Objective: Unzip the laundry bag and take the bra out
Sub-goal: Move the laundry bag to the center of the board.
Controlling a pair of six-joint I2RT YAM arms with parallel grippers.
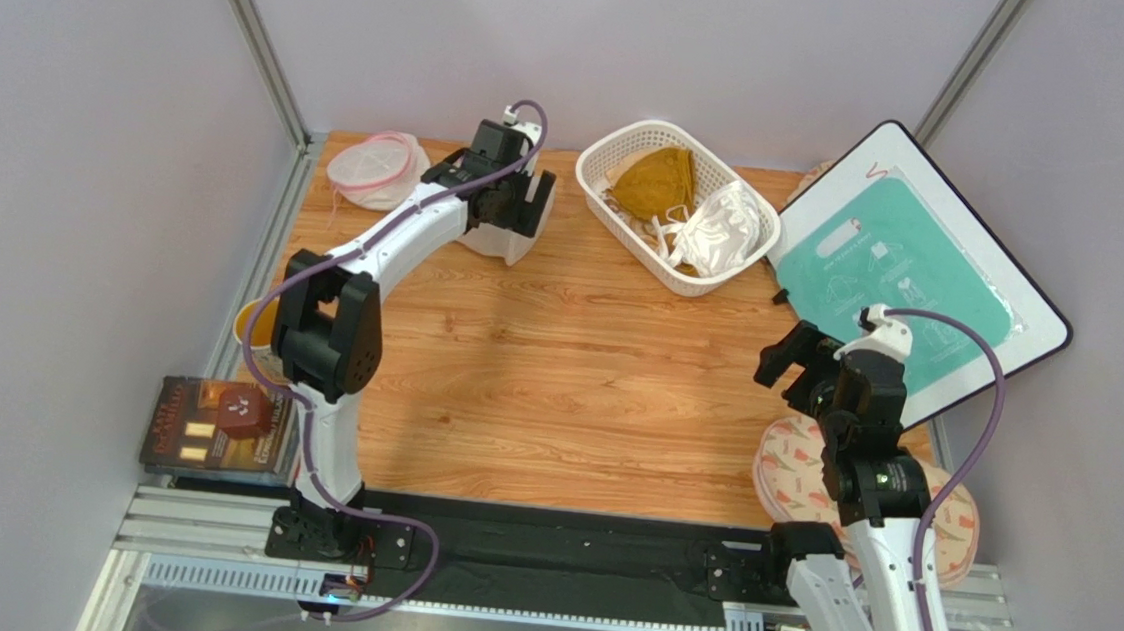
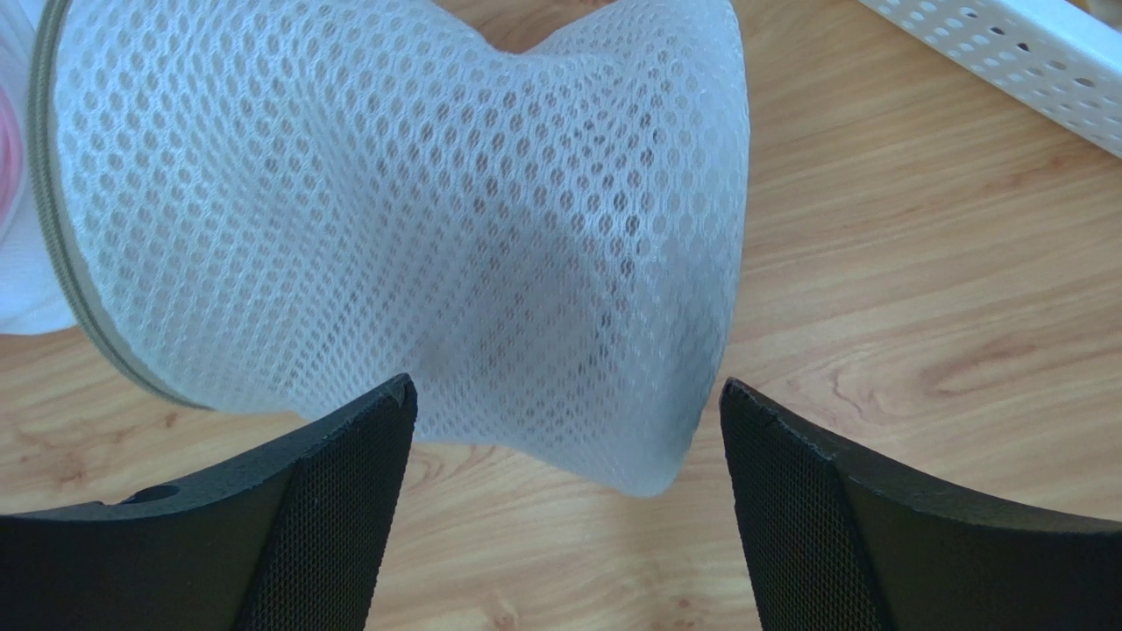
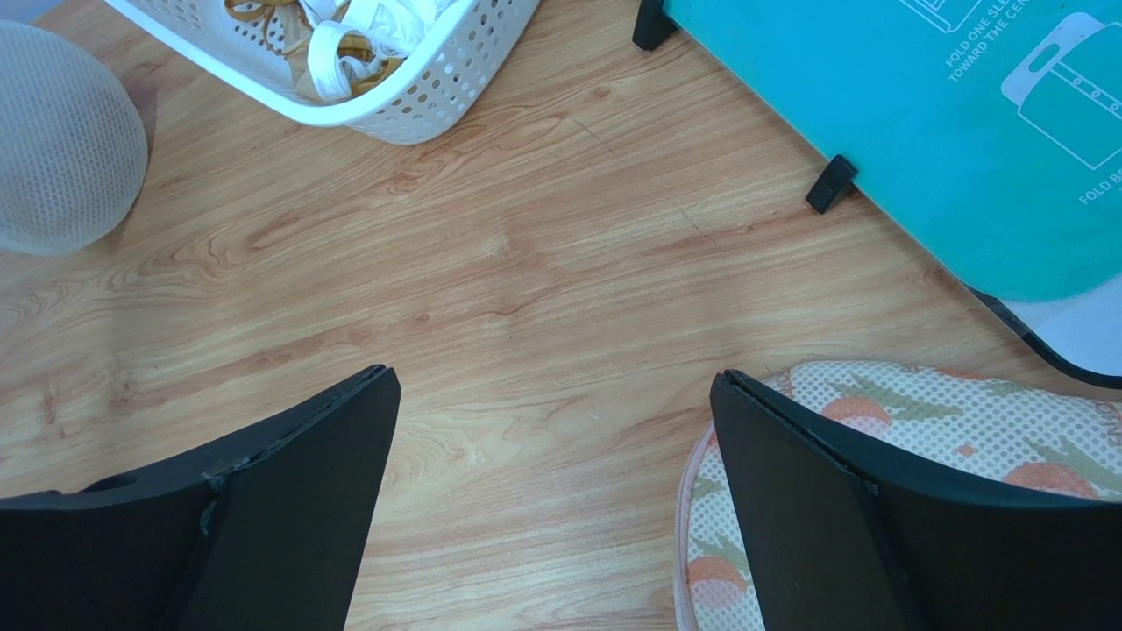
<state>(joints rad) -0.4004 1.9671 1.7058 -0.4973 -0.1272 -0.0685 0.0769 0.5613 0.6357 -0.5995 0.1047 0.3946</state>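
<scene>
Wooden table (image 1: 562, 391), far left: left gripper (image 2: 566, 401), jaws apart, faces laundry bag (image 2: 395, 224); right gripper (image 3: 553, 381), jaws apart, near right.

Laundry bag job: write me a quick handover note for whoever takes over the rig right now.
Left gripper: open, holding nothing, poised at the laundry bag with a finger either side of its near end.
Right gripper: open, empty, over bare table on the right side.
Laundry bag: far part of the table, just left of the white basket. Its zip looks closed.
Bra: not visible outside the bag. A dim shadow shows through the mesh, but I can't tell what it is.
Done: nothing yet.
Left to do: unzip the bag and pull the bra out.
</scene>
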